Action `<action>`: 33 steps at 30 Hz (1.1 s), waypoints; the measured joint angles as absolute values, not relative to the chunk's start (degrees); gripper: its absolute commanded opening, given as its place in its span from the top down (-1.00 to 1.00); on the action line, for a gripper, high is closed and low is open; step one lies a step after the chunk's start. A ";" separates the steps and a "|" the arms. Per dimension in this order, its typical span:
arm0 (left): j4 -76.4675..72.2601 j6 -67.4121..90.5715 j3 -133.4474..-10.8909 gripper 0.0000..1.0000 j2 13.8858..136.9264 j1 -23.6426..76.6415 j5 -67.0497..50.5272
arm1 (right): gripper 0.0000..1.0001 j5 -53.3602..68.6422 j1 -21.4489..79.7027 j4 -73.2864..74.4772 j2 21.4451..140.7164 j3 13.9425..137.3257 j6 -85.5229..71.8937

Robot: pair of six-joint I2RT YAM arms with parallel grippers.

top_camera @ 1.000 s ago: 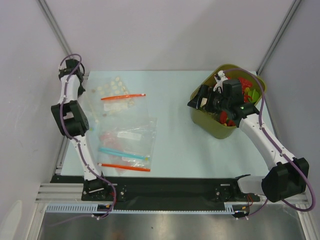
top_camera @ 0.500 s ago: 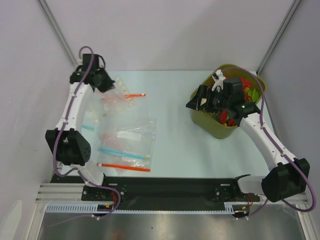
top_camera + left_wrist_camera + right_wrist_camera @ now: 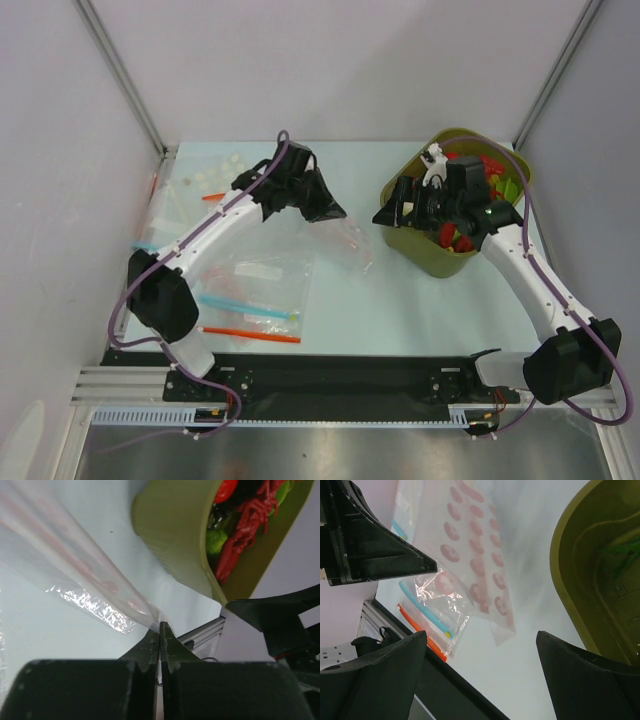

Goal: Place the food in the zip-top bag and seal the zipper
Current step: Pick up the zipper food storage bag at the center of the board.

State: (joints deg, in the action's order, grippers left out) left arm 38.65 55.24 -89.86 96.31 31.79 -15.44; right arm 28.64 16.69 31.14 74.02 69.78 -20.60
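Observation:
My left gripper is shut on an edge of the clear zip-top bag, which hangs crinkled over the table's middle. In the left wrist view the jaws pinch the bag, which shows pale pink streaks. My right gripper is open and empty at the left rim of the olive bin. The bin holds the food: a red lobster among red and green pieces. I cannot pick out the radish. In the right wrist view my open gripper faces the bag.
Flat clear bags lie front left, one with a blue strip and one with an orange-red strip. Another bag with pale dots and an orange-red strip lies far left. Walls and frame posts enclose the table.
My left arm swung from the far left to the table's middle, carrying the clear bag toward the bin. The right arm has hardly moved.

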 measured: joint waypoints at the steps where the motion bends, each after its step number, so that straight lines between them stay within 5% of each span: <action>1: 37.71 56.03 -89.89 0.93 96.62 32.75 -15.73 | -0.94 28.80 16.69 31.79 73.97 69.78 -20.40; 19: 32.47 57.49 -96.07 0.91 103.31 36.21 -17.39 | -0.79 31.70 18.52 31.92 66.92 61.65 -15.97; 33: 34.83 55.99 -97.34 0.90 101.21 36.25 -19.94 | -0.71 21.69 25.26 27.88 67.72 59.88 -10.74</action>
